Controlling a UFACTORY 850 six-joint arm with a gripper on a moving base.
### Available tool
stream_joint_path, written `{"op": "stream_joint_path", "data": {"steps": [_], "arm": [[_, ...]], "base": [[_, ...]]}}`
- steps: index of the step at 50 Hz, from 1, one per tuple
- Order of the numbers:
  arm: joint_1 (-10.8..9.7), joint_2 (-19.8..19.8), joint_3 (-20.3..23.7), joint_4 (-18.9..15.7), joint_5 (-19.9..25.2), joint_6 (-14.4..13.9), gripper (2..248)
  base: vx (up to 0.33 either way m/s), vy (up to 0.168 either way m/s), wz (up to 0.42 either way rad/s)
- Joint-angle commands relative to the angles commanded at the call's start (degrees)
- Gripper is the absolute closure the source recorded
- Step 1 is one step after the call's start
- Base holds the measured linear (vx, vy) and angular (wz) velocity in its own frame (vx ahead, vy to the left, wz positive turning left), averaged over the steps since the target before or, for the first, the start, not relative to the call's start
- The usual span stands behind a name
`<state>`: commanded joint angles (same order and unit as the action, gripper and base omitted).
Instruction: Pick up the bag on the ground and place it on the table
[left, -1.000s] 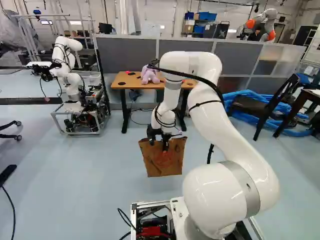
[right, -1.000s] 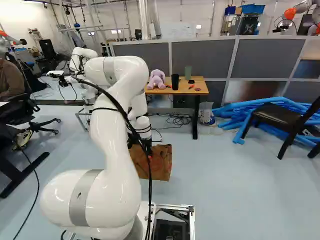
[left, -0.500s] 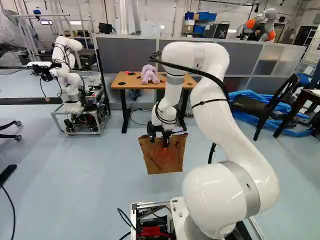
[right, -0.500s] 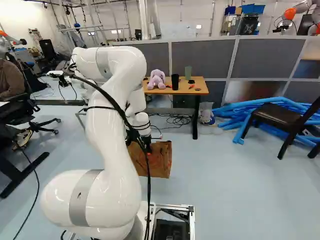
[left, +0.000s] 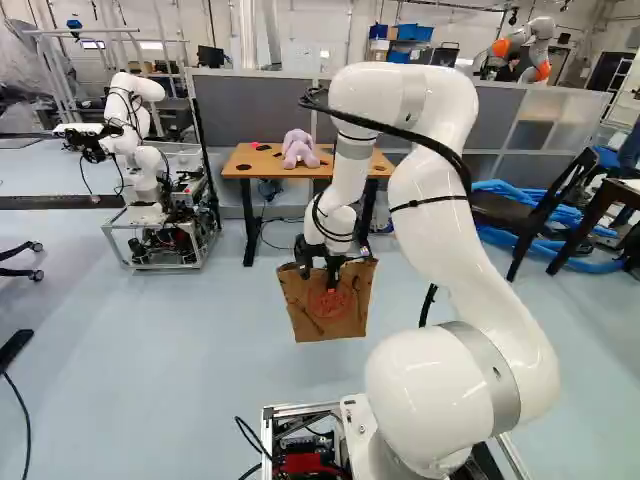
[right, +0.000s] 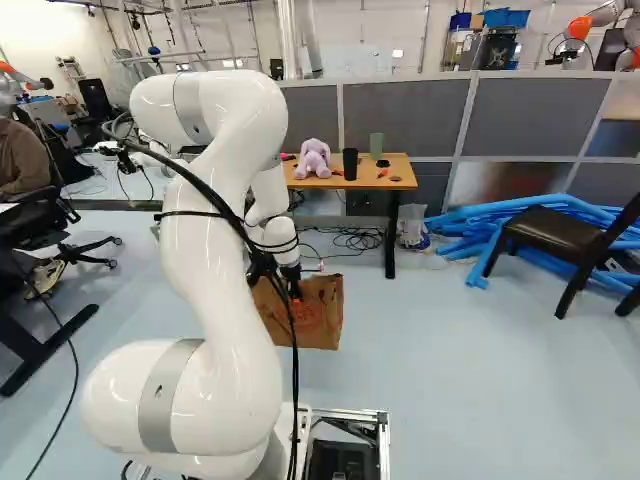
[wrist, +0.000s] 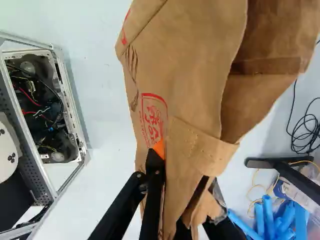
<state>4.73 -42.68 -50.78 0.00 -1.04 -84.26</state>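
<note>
Over floor (left: 200, 350), short of tabletop (right: 402, 176), held brown paper bag (left: 348, 318) near its top in end effector (left: 320, 278). Clamped paper from both sides with fingers (wrist: 154, 177) closed in on it, pressing orange pad (wrist: 159, 148) against printed face.

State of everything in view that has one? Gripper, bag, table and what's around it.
Gripper: shut on bag's edge
Paper bag: hanging from gripper, creased, mouth open
Table: standing, bag not on it
Plush toy: sitting on table
Black cup: upright
Black chair: on its legs
Blue tubes: heaped on floor
</note>
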Motion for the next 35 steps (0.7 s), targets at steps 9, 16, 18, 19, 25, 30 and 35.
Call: {"op": "stream_joint_path", "data": {"steps": [9, 16, 18, 19, 25, 30, 35], "arm": [[0.0, 2.17, 1.28, 0.0, 0.0, 0.0, 229], [0.0, 3.87, 2.25, 0.0, 0.0, 0.0, 229], [0.0, 4.35, 2.52, 0.0, 0.0, 0.0, 229], [0.0, 4.6, 2.66, 0.0, 0.0, 0.0, 229], [0.0, 6.07, 3.48, 0.0, 0.0, 0.0, 229], [0.0, 7.3, 4.15, 0.0, 0.0, 0.0, 229], [0.0, 8.53, 4.81, 0.0, 0.0, 0.0, 229]], "base": [[0.0, 0.0, 0.0], [0.0, 0.0, 0.0], [0.0, 0.0, 0.0], [0.0, 0.0, 0.0], [0.0, 0.0, 0.0], [0.0, 0.0, 0.0], [0.0, 0.0, 0.0]]}}
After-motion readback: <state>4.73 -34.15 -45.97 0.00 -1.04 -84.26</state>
